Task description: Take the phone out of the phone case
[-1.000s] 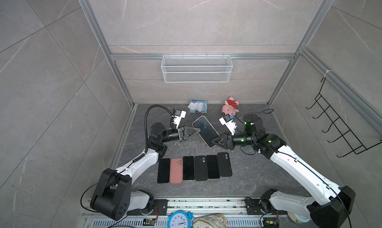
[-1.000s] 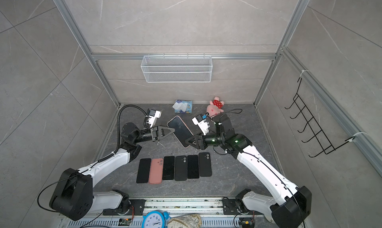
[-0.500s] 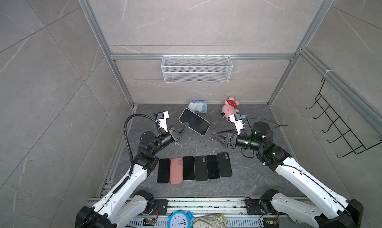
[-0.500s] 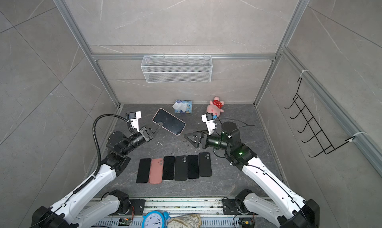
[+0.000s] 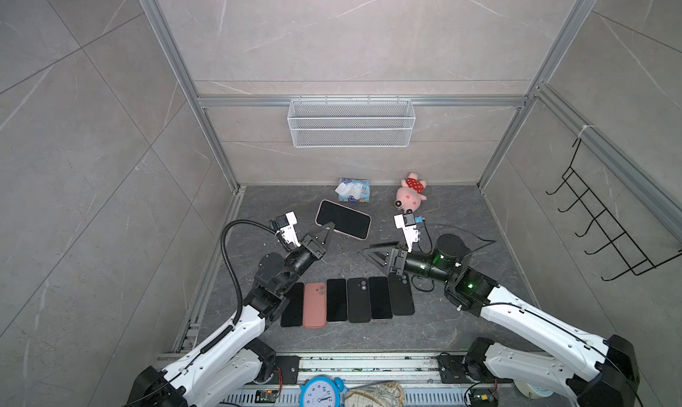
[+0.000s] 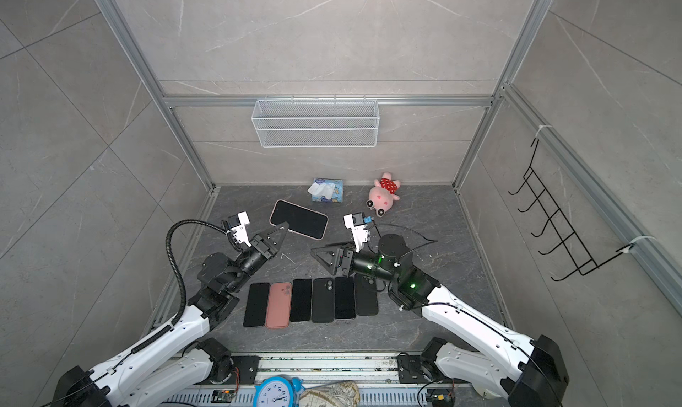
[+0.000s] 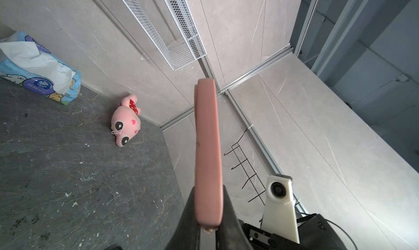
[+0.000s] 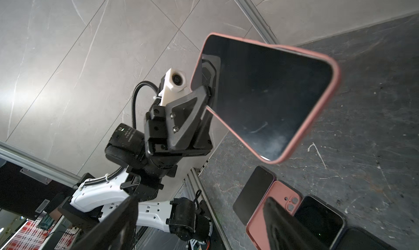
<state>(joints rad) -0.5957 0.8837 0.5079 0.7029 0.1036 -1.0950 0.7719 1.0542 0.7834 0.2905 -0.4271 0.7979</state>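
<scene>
Phone (image 5: 343,219), in its pink case (image 7: 207,146), hangs over the bench (image 5: 443,209). We clamp our left tool (image 5: 329,227) on one end so our right tool (image 5: 369,249), spread apart, can pull.

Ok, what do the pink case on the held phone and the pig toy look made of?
Pink case: likely silicone or soft plastic with a matte finish; it looks evenly dull, with rounded edges and no glare. Pig toy: plush fabric, judging by its soft, fuzzy outline and puffy shape.
</scene>
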